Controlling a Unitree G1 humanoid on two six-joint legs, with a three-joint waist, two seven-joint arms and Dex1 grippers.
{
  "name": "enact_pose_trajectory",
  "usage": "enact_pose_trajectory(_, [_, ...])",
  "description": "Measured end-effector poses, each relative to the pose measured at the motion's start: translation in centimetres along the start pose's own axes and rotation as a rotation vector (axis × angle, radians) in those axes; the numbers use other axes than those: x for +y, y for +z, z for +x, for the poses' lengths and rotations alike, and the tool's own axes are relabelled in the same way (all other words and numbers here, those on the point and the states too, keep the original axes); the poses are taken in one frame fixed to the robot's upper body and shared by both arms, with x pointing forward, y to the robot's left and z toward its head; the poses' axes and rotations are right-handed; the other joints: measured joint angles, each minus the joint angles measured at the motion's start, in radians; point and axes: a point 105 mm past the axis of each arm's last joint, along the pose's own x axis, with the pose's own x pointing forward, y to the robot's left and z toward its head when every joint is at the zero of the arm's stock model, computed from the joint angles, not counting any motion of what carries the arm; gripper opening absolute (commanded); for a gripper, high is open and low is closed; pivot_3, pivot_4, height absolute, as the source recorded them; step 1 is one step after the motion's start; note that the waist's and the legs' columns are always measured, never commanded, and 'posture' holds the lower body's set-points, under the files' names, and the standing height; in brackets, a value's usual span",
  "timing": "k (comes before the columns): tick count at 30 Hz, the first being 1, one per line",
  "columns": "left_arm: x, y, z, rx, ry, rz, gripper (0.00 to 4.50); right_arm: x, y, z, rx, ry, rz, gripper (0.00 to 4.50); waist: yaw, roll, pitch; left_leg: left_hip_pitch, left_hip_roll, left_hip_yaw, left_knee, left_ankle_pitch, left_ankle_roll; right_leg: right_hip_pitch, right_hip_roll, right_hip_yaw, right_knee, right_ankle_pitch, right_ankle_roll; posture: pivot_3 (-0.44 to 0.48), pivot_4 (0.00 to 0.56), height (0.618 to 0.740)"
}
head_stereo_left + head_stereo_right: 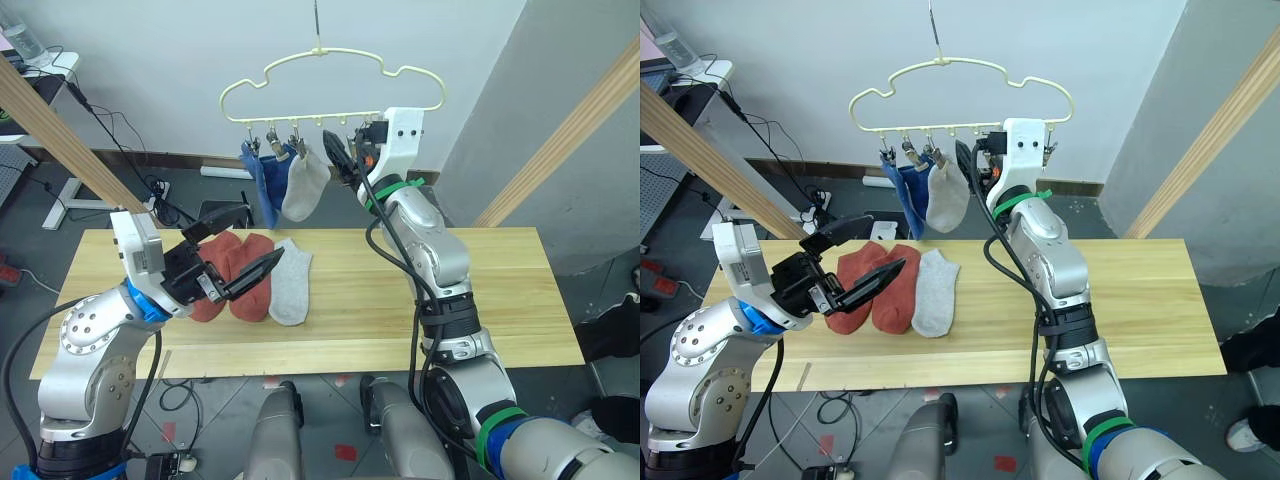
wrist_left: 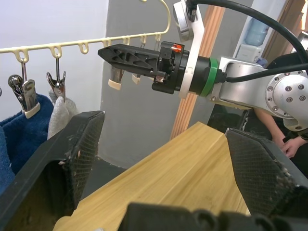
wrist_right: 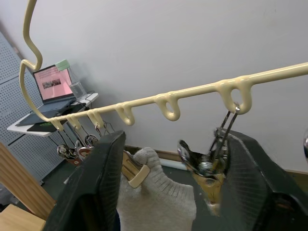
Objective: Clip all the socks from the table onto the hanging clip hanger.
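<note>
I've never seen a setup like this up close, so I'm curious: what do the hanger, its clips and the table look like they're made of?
The hanger looks like wire with a smooth pale yellow coating, thin and evenly glossy; probably plastic over metal. The clips look like bare metal, shiny and silvery, with cream tips, perhaps plastic. The table looks like light wood planks: visible grain and seams, matte finish.

Silver arms, black cables, green and blue joint bands, white wrists

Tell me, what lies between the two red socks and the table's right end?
One grey sock beside the red socks; beyond it, bare table, in both eye views.
</note>
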Motion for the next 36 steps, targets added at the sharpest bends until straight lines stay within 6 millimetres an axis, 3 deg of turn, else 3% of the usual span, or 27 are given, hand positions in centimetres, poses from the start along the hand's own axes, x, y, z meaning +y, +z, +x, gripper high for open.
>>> enact_pose_trajectory(3, [0.0,0.0,0.0,0.0,-0.001,0.0,4.5,-0.3,0.1,0.0,-0.003,-0.013,0.01,0.78,0.0,0.0,0.0,0.0,0.0,0.0,0.0,0.0,0.0,0.0,0.0,0.0,0.0,0.0,0.0,0.019,0.316,0.74])
enact_pose_trajectory(6, [0.0,0.0,0.0,-0.001,-0.003,0.0,4.5,-0.5,0.0,-0.1,0.0,-0.021,0.015,0.1,0.0,0.0,0.0,0.0,0.0,0.0,0.0,0.0,0.0,0.0,0.0,0.0,0.0,0.0,0.0,0.018,0.319,0.74])
enact_pose_trajectory(15, [-0.1,-1.2,0.0,0.051,0.014,0.002,4.5,-1.0,0.3,-0.9,0.045,0.033,0.02,0.06,0.0,0.0,0.0,0.0,0.0,0.0,-0.001,0.0,0.0,0.0,0.0,0.0,-0.001,0.0,0.0,-0.003,0.329,0.74])
enact_pose_trajectory(21, [1.1,-8.5,-0.7,0.361,0.18,-0.097,4.5,-1.2,0.5,-2.1,0.141,0.167,0.058,0.06,-0.002,0.001,0.001,0.0,0.0,0.0,-0.001,0.0,0.0,0.0,0.0,0.0,-0.001,0.0,0.0,-0.013,0.332,0.74])
enact_pose_trajectory(26, [1.3,-10.8,0.3,0.433,0.201,-0.088,4.5,-1.5,0.3,-2.6,0.191,0.215,0.062,0.06,-0.002,0.002,0.001,0.0,0.0,0.001,-0.001,0.0,0.0,-0.001,0.0,0.0,0.0,0.0,0.0,-0.044,0.335,0.74])
enact_pose_trajectory(29, [2.3,-13.3,1.2,0.495,0.253,-0.109,4.5,-1.7,0.5,-2.8,0.21,0.244,0.053,0.06,-0.002,0.002,0.001,-0.001,0.0,0.001,0.0,0.0,0.0,-0.001,0.0,0.001,0.0,0.0,0.0,-0.048,0.335,0.74])
enact_pose_trajectory(36, [2.9,-17.2,4.0,0.628,0.185,-0.006,4.5,-1.7,1.1,-2.6,0.226,0.261,0.105,0.06,-0.003,0.002,0.001,-0.003,0.0,0.0,0.0,0.0,0.0,-0.003,0.001,0.0,0.0,0.0,0.0,-0.078,0.334,0.74])
